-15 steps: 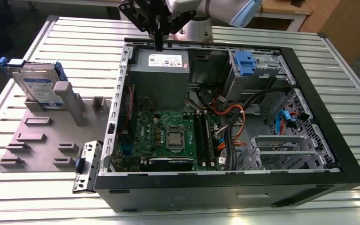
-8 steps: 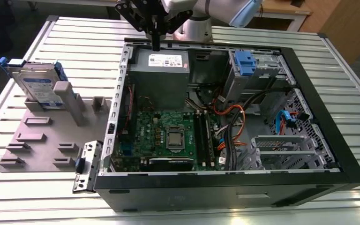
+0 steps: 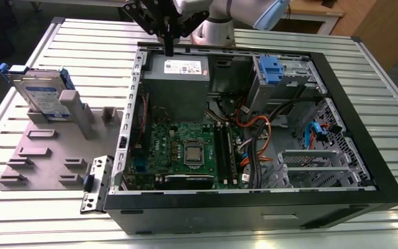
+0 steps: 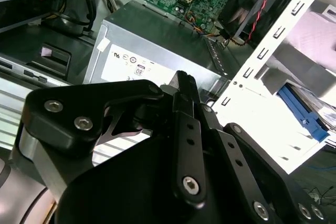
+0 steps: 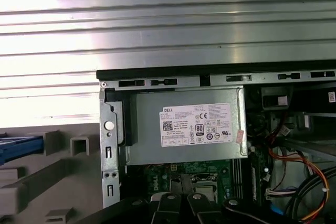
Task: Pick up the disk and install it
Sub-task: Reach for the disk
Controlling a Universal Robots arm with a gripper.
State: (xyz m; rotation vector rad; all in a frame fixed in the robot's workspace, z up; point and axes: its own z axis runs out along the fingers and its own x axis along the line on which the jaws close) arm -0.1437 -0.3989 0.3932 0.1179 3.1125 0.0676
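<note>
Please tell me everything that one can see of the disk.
The disk is a flat, silver-grey rectangular drive with a white-and-blue label and a blue plastic frame along its edges. It stands on edge, leaning slightly, in the grey holder plate at the exterior view's left of the open computer case. Only that plate touches it; the tool hangs apart, above the case.
</note>
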